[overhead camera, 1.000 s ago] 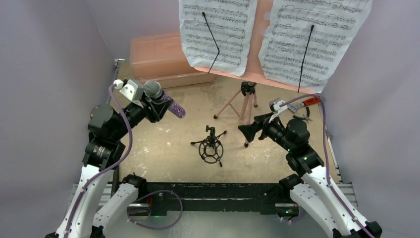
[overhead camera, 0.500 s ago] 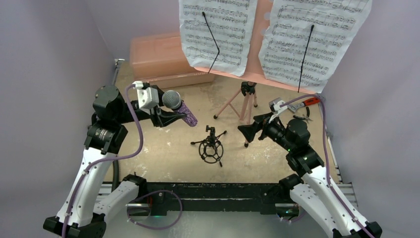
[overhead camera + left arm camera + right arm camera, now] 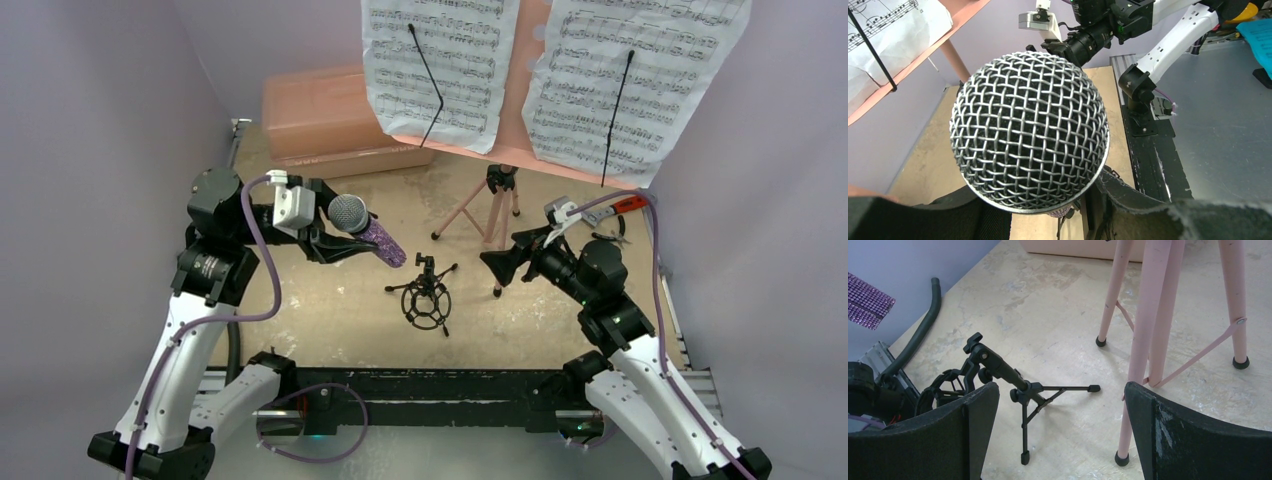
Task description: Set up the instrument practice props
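The purple glitter microphone (image 3: 366, 229) sits clamped in our left fingers (image 3: 1158, 215), mesh head up toward the wrist camera and sparkly handle slanting down to the right. Over the last second we have swung it away from the left wall and in over the middle of the tabletop (image 3: 320, 300). Its handle tip now hangs just up and left of the small black tripod mic stand (image 3: 427, 293), still apart from it. We judge this to be the approach for seating the microphone in the stand's ring clip.

Our right fingers (image 3: 1193, 440) have not moved. They stay spread wide and hold nothing, hovering just right of the mic stand.

The pink music stand (image 3: 497, 205) already carries its 2 sheet-music pages (image 3: 440, 60). 1 of its legs lands close beside the mic stand, so that side is tight. Bare tabletop lies to the left and front. The salmon-pink case (image 3: 320, 110) closes the rear left.
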`<state>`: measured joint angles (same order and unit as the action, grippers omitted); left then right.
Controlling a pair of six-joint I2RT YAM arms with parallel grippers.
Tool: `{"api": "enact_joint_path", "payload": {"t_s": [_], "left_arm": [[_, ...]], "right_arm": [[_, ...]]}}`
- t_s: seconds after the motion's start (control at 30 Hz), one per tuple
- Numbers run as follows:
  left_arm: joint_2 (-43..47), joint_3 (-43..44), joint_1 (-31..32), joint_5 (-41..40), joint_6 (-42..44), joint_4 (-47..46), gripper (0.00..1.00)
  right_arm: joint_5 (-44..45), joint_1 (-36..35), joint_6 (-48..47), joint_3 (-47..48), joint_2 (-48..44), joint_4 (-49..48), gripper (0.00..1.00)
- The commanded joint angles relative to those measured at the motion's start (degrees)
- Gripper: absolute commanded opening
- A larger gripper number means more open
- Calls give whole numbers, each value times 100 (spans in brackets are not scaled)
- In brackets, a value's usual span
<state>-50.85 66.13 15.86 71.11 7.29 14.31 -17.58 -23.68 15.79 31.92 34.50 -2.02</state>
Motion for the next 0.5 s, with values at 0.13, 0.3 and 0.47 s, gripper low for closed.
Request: {"api": "enact_joint_path", "payload": {"t_s": [0.13, 0.3, 0.47], "left_arm": [[-225, 337, 85, 11, -268, -820, 0], [-533, 479, 357, -327, -480, -1211, 0], [-957, 724, 1176, -719, -108, -1228, 0]], "right_arm": [[-131, 0, 117, 118, 58, -356, 98], [-109, 4, 124, 159, 74, -352, 98], [-75, 4, 132, 198, 45, -298, 98]]}}
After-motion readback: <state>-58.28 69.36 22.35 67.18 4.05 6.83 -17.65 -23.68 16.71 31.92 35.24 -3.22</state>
